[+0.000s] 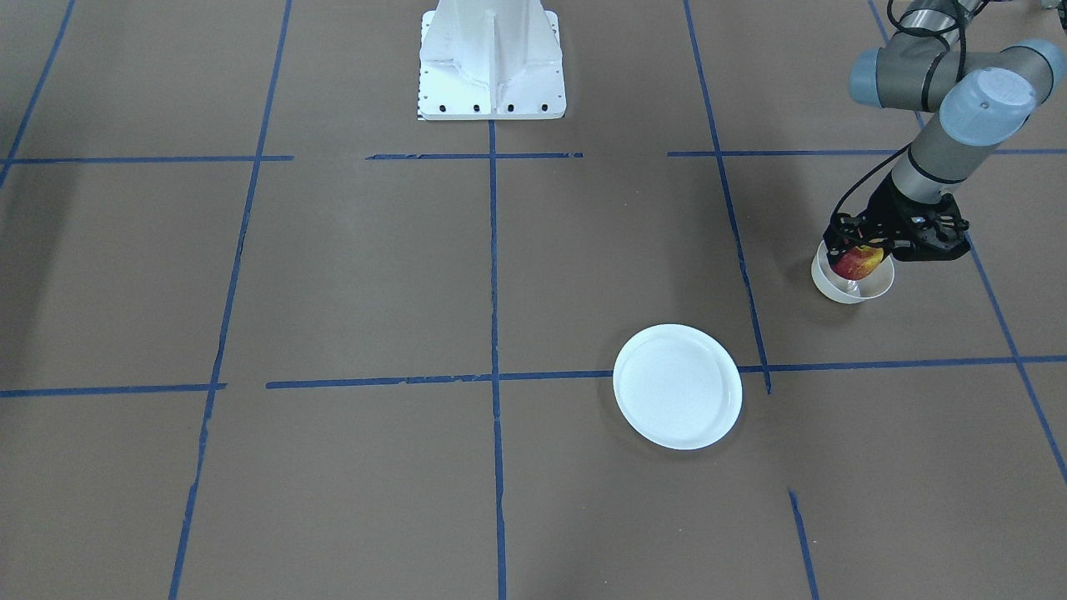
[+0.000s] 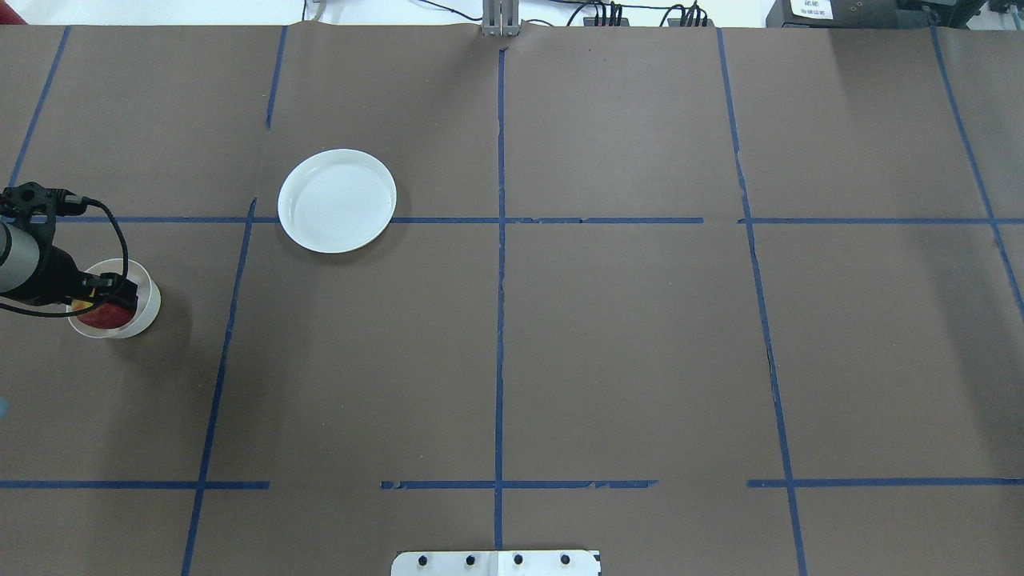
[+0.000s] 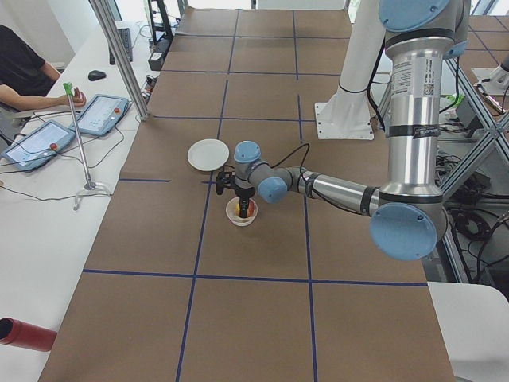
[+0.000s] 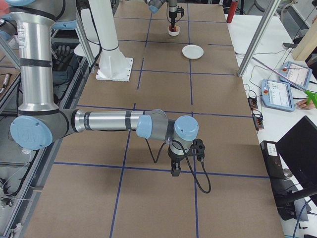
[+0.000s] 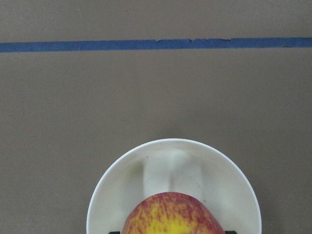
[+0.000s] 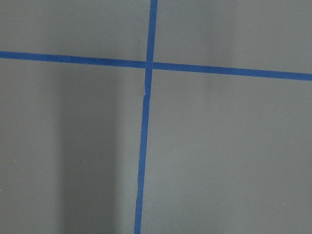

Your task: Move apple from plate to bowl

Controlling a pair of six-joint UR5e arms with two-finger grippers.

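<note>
The red and yellow apple (image 1: 859, 263) sits between the fingers of my left gripper (image 1: 861, 249), inside the rim of the small cream bowl (image 1: 844, 292) at the table's left end. In the left wrist view the apple (image 5: 170, 218) fills the bottom edge over the bowl (image 5: 170, 161), with dark fingertips at both its sides. The gripper is shut on the apple. The flat white plate (image 1: 677, 386) lies bare, well apart from the bowl. My right gripper (image 4: 174, 171) hovers over the table far from both dishes, and I cannot tell whether it is open or shut.
The white robot base (image 1: 492, 62) stands at the robot's side of the table. Blue tape lines (image 2: 500, 280) cross the brown table cover. Operator tablets (image 3: 48, 135) lie on the side desk.
</note>
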